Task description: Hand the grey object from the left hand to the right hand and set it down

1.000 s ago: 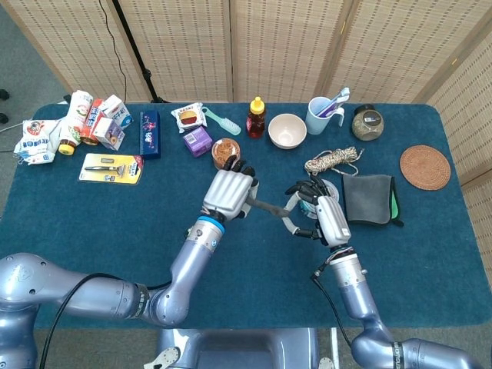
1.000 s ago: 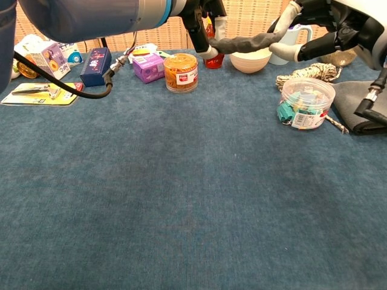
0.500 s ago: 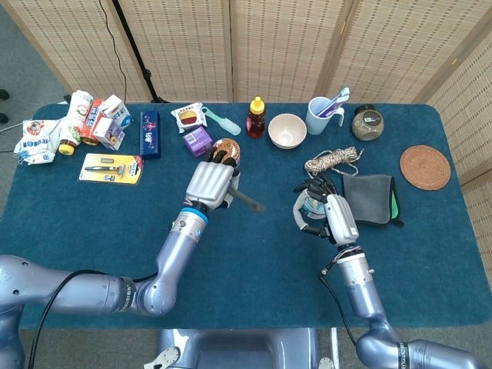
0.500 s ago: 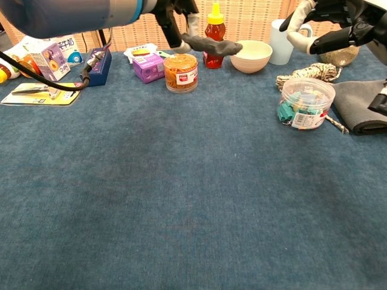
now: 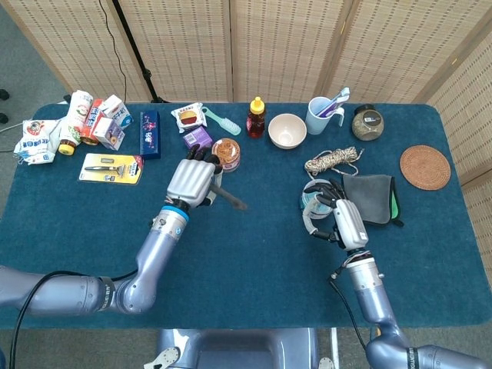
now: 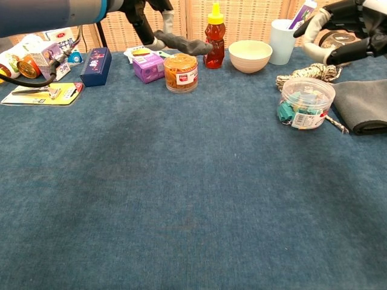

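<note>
The blue-covered counter (image 5: 254, 246) carries a row of goods along its far edge. The left arm (image 5: 146, 261) reaches across it from the near left, and the right arm (image 5: 365, 284) rises from the near right.

The left hand (image 5: 192, 180) is raised above the counter, its fingers wrapped around one end of the grey object (image 5: 229, 200), a slim dark-grey piece that juts out toward the right. In the chest view the grey object (image 6: 184, 43) hangs in the air just above and in front of the orange-lidded jar (image 6: 181, 72).

The right hand (image 5: 344, 221) holds nothing; its fingers are curled but apart. It sits well to the right of the grey object, over the clear tub (image 6: 304, 103) of small coloured pieces.

A folded grey cloth (image 5: 369, 198) lies just right of the tub, with a coil of rope (image 5: 332, 161) behind it and a round woven mat (image 5: 425, 167) further right. Along the back stand a cream bowl (image 5: 287, 130), a pale blue mug (image 5: 321, 115) holding a toothbrush, a red sauce bottle (image 5: 256, 118), a purple box (image 5: 198, 141) and a dark blue box (image 5: 150, 133).
</note>
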Motion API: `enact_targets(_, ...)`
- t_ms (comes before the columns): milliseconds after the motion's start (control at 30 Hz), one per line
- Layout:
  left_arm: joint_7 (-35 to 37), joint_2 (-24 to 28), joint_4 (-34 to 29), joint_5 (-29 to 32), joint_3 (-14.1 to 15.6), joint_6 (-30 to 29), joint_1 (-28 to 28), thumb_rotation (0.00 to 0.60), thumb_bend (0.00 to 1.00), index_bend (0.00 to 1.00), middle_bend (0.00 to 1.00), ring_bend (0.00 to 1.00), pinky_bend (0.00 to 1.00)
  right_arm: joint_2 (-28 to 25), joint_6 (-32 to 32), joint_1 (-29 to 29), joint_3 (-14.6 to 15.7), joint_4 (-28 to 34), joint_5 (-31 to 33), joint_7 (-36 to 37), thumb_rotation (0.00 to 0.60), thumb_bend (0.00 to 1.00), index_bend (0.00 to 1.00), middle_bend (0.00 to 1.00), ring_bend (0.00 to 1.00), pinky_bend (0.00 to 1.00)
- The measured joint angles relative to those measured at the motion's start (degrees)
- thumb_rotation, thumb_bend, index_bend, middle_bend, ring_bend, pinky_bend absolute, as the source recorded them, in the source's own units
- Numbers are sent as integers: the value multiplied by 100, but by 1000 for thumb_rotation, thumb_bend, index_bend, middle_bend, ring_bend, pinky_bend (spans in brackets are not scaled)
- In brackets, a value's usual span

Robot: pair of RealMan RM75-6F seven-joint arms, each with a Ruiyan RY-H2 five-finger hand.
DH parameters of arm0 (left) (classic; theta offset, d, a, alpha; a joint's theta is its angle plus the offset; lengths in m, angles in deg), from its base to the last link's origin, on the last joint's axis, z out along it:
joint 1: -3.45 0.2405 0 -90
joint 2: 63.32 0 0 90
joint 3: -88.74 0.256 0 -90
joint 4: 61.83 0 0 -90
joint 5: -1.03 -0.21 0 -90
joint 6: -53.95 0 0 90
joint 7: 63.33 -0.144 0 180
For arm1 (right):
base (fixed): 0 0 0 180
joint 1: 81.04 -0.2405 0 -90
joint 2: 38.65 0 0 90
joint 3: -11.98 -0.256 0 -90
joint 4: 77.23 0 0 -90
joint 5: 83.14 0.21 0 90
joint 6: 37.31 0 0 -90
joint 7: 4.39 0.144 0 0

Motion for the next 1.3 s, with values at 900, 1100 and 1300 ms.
enact_targets(900,16,8,-186,-118,-53,-21,85,600,503,765,269,78,0,-158,140,22,144,55,-349,380,600,319,403,156,48,0)
enact_targets(1100,-222,-243,-140,283,-290,-138,-206,600,503,765,268,78,0,-22,192,-115,7,117,-241,260,600,318,422,156,47,0)
enact_targets(1300,-461,-523,-7,547,-474,-250,-515,600,503,765,268,78,0,76,257,-220,-51,153,-158,113,600,318,423,156,47,0)
